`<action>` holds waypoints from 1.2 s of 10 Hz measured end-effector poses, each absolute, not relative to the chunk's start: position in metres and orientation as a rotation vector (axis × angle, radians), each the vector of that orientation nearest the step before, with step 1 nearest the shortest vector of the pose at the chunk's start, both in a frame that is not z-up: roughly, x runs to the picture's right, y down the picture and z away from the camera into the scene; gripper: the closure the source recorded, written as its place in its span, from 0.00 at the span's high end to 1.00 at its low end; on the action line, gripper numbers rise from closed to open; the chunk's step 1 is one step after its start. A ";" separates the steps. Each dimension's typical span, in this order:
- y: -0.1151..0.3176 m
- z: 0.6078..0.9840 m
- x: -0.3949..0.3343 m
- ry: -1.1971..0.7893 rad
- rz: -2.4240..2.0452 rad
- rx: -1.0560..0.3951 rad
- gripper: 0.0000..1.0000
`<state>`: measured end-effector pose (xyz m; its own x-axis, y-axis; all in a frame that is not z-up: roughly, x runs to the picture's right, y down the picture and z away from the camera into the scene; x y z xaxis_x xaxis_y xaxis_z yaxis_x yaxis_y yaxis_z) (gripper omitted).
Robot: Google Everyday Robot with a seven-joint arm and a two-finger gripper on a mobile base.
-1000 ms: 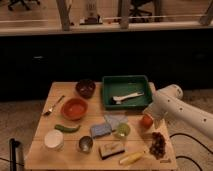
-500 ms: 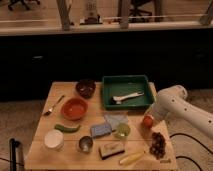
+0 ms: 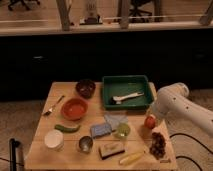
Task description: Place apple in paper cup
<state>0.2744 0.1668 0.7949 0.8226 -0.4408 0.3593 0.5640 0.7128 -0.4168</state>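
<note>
Now gripper (image 3: 152,116) is just above apple (image 3: 149,122); paper cup (image 3: 53,139) stands upright.

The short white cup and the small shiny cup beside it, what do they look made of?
Short white cup: likely paper, matte, evenly pale. Small shiny cup: likely metal, grey with glints. The gripper hangs by the small red-orange apple.

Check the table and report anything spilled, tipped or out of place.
Nothing stands out. The paper cup stands upright at the front left, the orange bowl and green tray sit level, and nothing looks spilled. The gripper is low beside the apple, near the right edge of the table.
</note>
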 end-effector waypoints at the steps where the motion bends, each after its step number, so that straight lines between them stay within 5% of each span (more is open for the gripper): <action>1: 0.162 0.791 0.273 -0.236 -0.578 -0.537 0.00; 12: 0.087 0.788 0.199 -0.295 -0.825 -0.467 0.00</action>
